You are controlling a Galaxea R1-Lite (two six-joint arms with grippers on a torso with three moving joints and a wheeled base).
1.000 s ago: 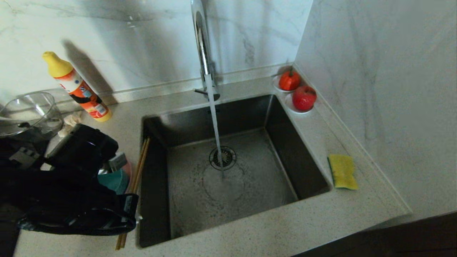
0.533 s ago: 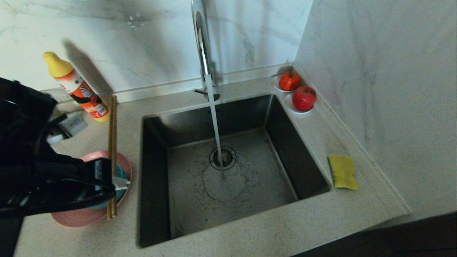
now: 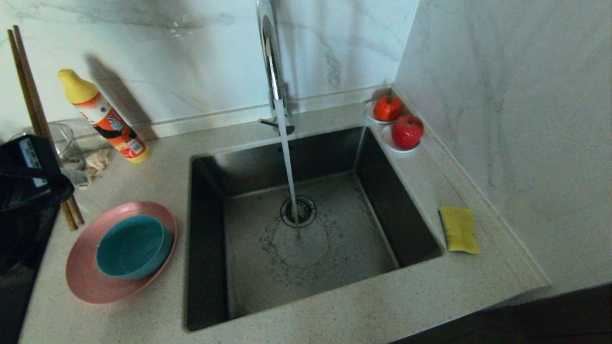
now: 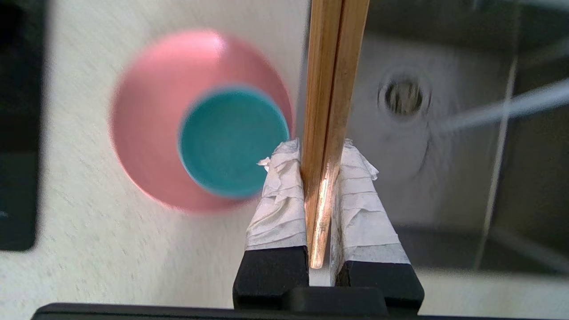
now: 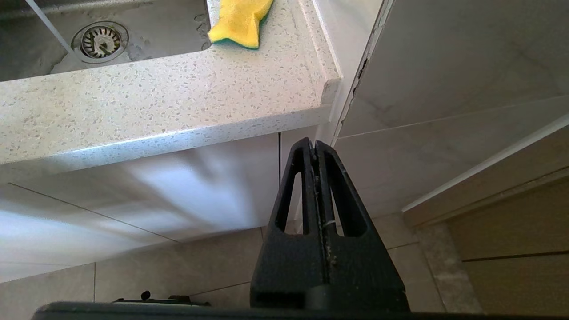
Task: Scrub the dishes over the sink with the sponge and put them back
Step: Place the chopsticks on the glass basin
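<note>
Head view: the pink plate (image 3: pixel 86 282) with the teal bowl (image 3: pixel 131 246) in it sits on the table at the sink's (image 3: pixel 210 286) left edge; the sponge (image 3: pixel 459 229) lies near its right edge. Both dishes look light, stiff and matte, best gripped at the rim; the sponge is soft and squashes. The left gripper (image 4: pixel 321 209) is clamped on 2 chopsticks (image 4: pixel 331 89). The right gripper (image 5: pixel 316 151) hangs closed and empty out past the table's front edge, higher than its top. 1 second ago the left arm covered the dishes; now it has lifted away leftward, chopsticks raised.
</note>
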